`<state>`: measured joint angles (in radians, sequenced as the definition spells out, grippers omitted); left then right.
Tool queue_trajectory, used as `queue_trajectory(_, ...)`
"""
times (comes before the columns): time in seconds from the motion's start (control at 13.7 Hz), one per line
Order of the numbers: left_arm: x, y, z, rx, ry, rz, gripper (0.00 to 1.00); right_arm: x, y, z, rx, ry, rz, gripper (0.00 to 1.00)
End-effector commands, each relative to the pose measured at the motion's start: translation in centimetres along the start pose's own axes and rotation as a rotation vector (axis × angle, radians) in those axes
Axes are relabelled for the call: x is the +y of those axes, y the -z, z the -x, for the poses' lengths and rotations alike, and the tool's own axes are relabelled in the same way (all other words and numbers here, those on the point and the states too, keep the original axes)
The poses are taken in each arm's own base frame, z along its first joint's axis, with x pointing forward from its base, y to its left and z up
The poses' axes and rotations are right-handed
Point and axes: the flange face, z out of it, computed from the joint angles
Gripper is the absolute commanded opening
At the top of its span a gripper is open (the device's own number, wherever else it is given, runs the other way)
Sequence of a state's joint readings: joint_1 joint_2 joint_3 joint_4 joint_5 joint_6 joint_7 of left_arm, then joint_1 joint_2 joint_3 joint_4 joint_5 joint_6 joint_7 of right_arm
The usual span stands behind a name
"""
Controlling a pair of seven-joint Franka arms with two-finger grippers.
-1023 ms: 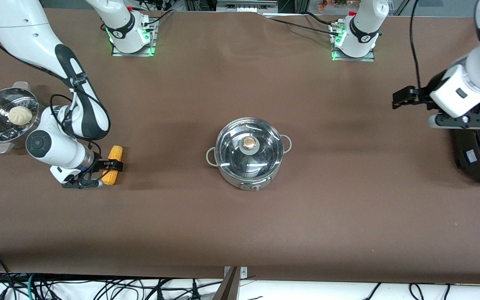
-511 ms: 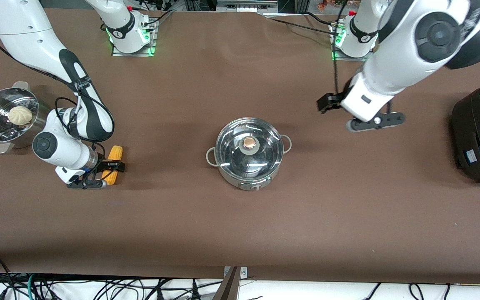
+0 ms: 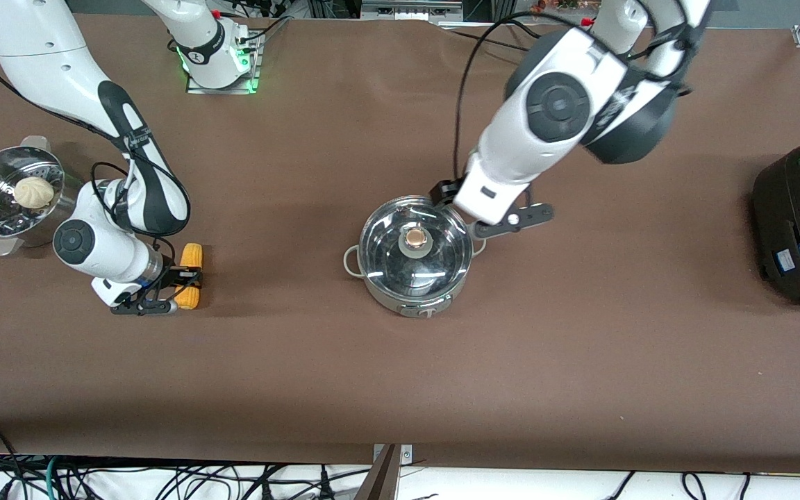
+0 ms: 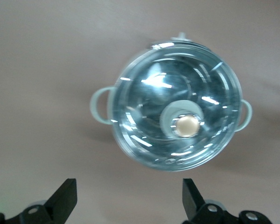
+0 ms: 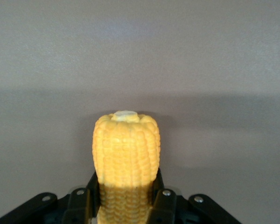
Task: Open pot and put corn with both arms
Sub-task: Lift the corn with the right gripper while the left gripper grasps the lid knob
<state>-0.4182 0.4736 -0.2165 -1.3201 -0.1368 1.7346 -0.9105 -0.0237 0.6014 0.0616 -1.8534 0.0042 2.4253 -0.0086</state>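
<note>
gripping the corn [image 3: 189, 276] at the frame's lower left, the right gripper [image 3: 176, 285] has its fingers pressed against the cob. left gripper [image 3: 457, 200], fingers spread, hovers over the lidded pot [image 3: 415, 253] at centre; next it should descend onto the lid's knob [image 3: 414, 239].

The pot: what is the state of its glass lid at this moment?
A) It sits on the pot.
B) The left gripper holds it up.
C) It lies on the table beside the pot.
A: the glass lid sits on the pot, and the left gripper hangs open above it.
</note>
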Motion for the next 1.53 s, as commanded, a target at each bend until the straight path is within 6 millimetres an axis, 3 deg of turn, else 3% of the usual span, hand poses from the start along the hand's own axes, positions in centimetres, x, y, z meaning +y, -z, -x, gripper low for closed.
queue_trajectory(0.0,3.3,-3.0,-0.2,0.021,0.027,0.011,0.99,-1.0,3.1,-0.1,0.003,0.017,-0.015,0.09)
queue_trajectory(0.15,5.3,-5.5,0.2,0.067,0.014,-0.035,0.99,-1.2,5.3,-0.4,-0.004,0.022,-0.013,0.09)
queue_trajectory(0.29,6.5,-7.0,0.3,0.091,0.009,-0.044,0.99,-1.3,8.7,-0.9,-0.021,0.025,-0.012,0.09)
queue_trajectory(0.51,7.0,-8.3,-0.2,0.125,-0.002,-0.042,0.99,-1.4,15.0,-2.5,-0.044,0.029,-0.011,0.09)
queue_trajectory(0.73,7.4,-10.8,-0.3,0.155,-0.028,-0.078,0.99,-1.5,22.9,-3.5,-0.09,0.034,-0.01,0.09)
queue_trajectory(1.1,7.4,-12.5,-0.7,0.155,-0.031,-0.078,0.99,-1.6,30.6,-2.7,-0.11,0.038,-0.013,0.09)
queue_trajectory(1.46,7.1,-13.3,-1.0,0.18,-0.058,-0.112,0.81,-3.8,31.5,-2.1,-0.123,0.071,-0.013,0.09)
